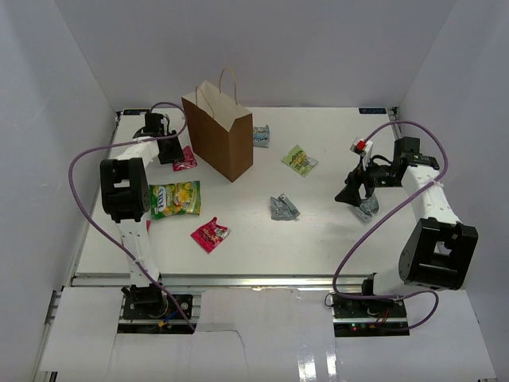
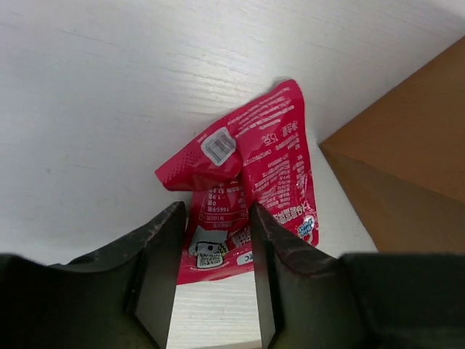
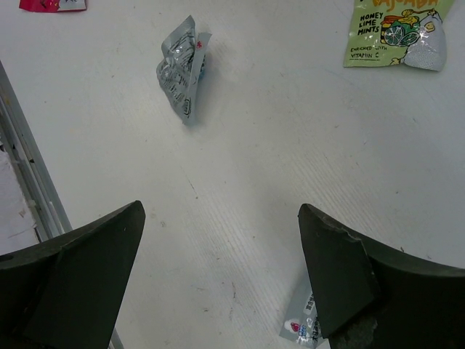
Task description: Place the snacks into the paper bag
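- Paper bag (image 1: 225, 139): upright on bench (image 1: 318, 239).
- Red-pink packet (image 2: 270, 156): flat on bench just left of the bag's base. Its near end lies between the fingers of the left gripper (image 2: 216, 212), which stands narrowly parted astride it; no pinch visible.
- Right gripper (image 3: 221, 218): spread wide, holding nothing, well right of the bag.
- Grey-blue packet (image 3: 300, 329): on bench at the right gripper's right fingertip.

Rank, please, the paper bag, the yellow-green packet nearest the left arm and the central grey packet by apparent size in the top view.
Largest: paper bag.
Next: yellow-green packet.
Smallest: grey packet.
None look alike.
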Available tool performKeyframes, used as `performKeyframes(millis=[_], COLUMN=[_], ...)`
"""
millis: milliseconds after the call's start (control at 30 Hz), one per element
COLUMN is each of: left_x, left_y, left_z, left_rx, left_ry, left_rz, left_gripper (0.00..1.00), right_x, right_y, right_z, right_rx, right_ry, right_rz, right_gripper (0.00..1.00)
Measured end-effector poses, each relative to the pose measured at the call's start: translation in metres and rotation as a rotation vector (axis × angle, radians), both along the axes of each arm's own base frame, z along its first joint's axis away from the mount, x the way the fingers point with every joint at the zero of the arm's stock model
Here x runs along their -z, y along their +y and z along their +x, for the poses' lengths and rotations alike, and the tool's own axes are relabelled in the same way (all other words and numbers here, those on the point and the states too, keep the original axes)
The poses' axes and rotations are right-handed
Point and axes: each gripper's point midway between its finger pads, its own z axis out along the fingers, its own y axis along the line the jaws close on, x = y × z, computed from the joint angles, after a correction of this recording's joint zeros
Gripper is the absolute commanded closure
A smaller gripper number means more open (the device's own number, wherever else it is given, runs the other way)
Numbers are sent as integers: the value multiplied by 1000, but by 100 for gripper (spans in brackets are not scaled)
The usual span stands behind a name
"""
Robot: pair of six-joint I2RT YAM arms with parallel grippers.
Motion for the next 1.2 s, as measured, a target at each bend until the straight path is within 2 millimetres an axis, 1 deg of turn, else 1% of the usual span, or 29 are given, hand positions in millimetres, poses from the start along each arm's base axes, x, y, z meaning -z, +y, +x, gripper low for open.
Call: performKeyframes(millis=[33, 67, 133, 167, 233, 267, 333, 367, 400, 467, 533, 600, 667, 733, 800, 867, 900, 933, 1033, 1133, 1200], left_x=[1, 2, 4, 4, 4, 4, 2, 1, 0, -5, -17, -41, -73, -114, -160, -208, -227, -247, -290, -328, -352], left_y=[1, 2, 7, 9, 12, 13, 14, 15, 16, 18, 20, 23, 24, 23, 19, 13, 9, 4, -16, -48, -73], left_z=[0, -1, -2, -3, -7, -10, -16, -21, -28, -44, -59, -68, -73, -77, -83, -90, -93, -97, -108, -111, -109], left_rx=[-3, -10, -31, -40, -54, -63, -79, -87, -98, -124, -159, -204, -245, -279, -295, -296, -287, -276, -234, -158, -101], left_ry=[1, 2, -2, -3, -6, -6, -7, -8, -2, 1, -4, -47, -118, -214, -324, -447, -497, -551, -656, -731, -769], left_rz=[14, 28, 52, 60, 70, 73, 75, 77, 76, 71, 62, 51, 27, -11, -54, -97, -119, -140, -194, -250, -285], left_gripper=[52, 59, 63, 69, 77, 84, 88, 89, 92, 95, 100, 100, 100, 100, 100, 100, 100, 100, 100, 100, 100], right_x=[0, 0, 0, 0, 0, 0, 0, 0, 0, -1, -2, -2, -3, -4, -4, -5, -6, -6, -9, -10, -11], right_y=[0, 0, 0, 0, 0, 0, 1, 1, 1, 1, 1, 1, 2, 2, 3, 3, 3, 3, 4, 4, 4], right_z=[1, 1, 1, 1, 1, 1, 1, 1, 1, 1, 2, 2, 2, 2, 2, 2, 3, 3, 5, 8, 10], right_rx=[0, 1, 1, 1, 0, 0, 1, 1, 1, 1, 0, -1, -1, -1, -2, -2, -2, -2, -4, -4, -5], right_ry=[0, 1, 3, 3, 3, 4, 6, 7, 7, 7, 4, 3, 4, 5, 5, 3, 1, 0, -2, -4, -5], right_rz=[1, 1, 2, 2, 5, 5, 7, 7, 9, 10, 12, 14, 18, 22, 26, 28, 29, 29, 34, 38, 41], right_gripper=[8, 8, 8, 8, 7, 7, 7, 7, 7, 7, 7, 7, 7, 7, 7, 7, 7, 7, 7, 7, 7])
